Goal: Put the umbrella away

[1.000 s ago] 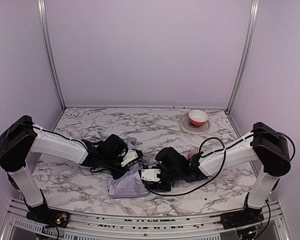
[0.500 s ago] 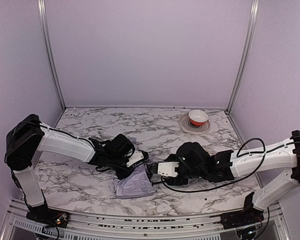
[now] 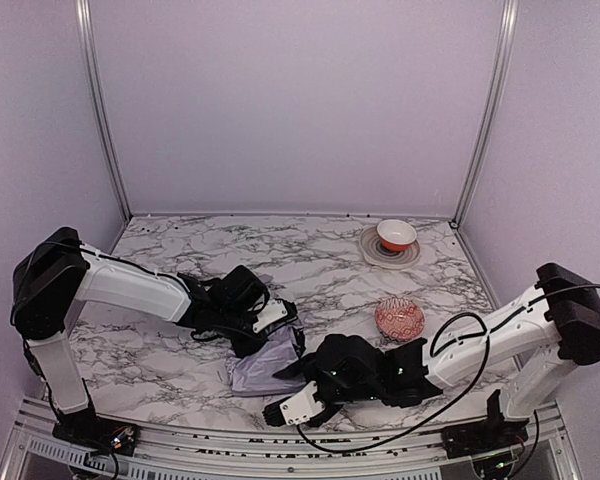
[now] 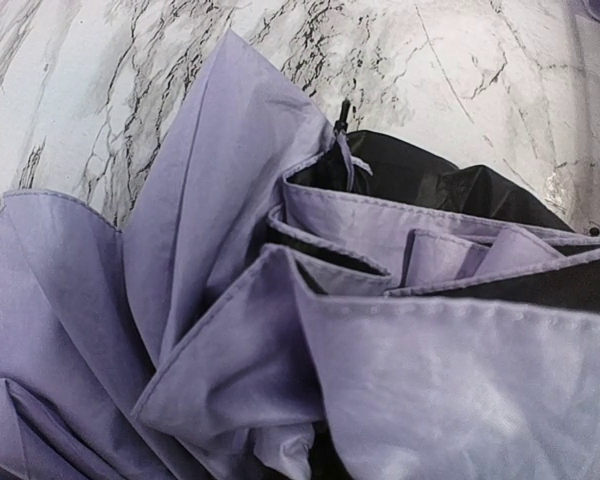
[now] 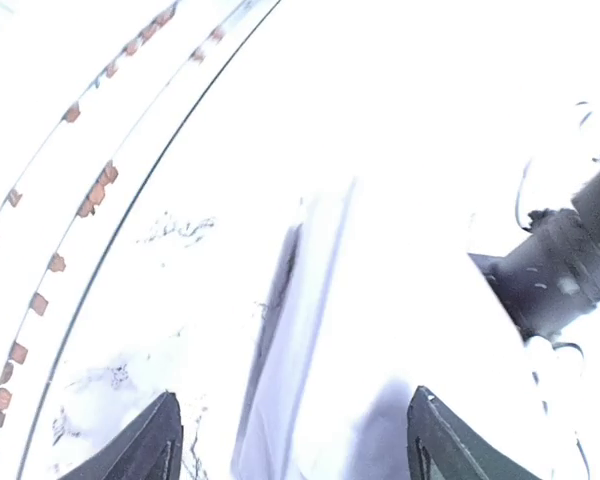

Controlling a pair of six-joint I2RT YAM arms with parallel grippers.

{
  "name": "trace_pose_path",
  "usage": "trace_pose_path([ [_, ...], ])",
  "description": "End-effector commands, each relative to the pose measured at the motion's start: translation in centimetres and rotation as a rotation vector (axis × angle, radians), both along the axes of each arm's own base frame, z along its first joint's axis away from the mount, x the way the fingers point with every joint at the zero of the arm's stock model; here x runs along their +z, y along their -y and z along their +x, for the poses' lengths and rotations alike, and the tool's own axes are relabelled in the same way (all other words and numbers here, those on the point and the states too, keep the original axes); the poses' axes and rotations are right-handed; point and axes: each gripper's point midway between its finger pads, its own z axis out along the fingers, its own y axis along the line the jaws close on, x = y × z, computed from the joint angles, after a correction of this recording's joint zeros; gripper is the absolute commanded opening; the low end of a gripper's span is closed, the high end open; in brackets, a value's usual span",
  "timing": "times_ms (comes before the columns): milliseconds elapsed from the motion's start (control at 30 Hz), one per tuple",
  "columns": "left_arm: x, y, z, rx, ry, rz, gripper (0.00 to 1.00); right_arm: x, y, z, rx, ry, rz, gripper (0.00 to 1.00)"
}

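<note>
The umbrella lies folded and crumpled at front centre of the marble table, pale lavender fabric with black underside. My left gripper is buried in its upper end. In the left wrist view the umbrella's folds fill the frame and hide the fingers; the gripper is shut on the fabric. My right gripper sits low by the table's front edge, just right of the umbrella. In the right wrist view it stands open with wide-apart fingertips, and washed-out umbrella fabric lies just ahead of them.
A red patterned bowl sits right of centre, behind the right forearm. A red-and-white bowl rests on a grey plate at the back right. The front rail runs close beside the right gripper.
The right arm swung from the umbrella's right side down to the front edge, its jaws opening wider and uncovering the red patterned bowl. The left arm barely moved in the last half second.
</note>
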Motion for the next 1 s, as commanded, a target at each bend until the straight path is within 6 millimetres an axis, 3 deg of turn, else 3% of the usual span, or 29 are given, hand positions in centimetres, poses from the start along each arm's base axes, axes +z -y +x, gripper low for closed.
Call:
trace_pose_path([
  [0,-3.7,-2.9,-2.5,-0.018,-0.13,0.131,0.0,2.6,-2.9,3.1,-0.058,0.084,0.085,0.77],
  [200,-3.9,-2.8,-2.8,-0.034,-0.153,0.133,0.0,0.2,-2.5,6.3,-0.135,0.105,0.025,0.78],
  [333,-3.9,-2.8,-2.9,-0.04,-0.159,0.133,0.0,-1.0,-2.7,7.1,-0.135,0.076,-0.004,0.77],
  [567,-3.7,-2.7,-2.4,-0.043,-0.164,0.12,0.0,-7.1,-1.6,5.3,-0.054,-0.144,-0.197,0.72],
  [667,-1.6,-2.1,-0.7,-0.027,-0.123,0.074,0.0,-9.7,-0.8,4.3,-0.058,-0.278,-0.294,0.65],
  [800,2.8,-1.1,2.8,0.01,-0.035,-0.019,0.0,-12.4,1.2,2.9,-0.065,-0.372,-0.415,0.59],
  [867,4.6,-1.3,5.0,0.054,-0.013,-0.068,0.0,-13.3,2.1,2.3,-0.073,-0.409,-0.458,0.58],
  [967,5.6,-2.3,8.0,0.134,0.017,-0.088,0.0,-14.1,3.0,1.5,-0.08,-0.449,-0.495,0.57],
])
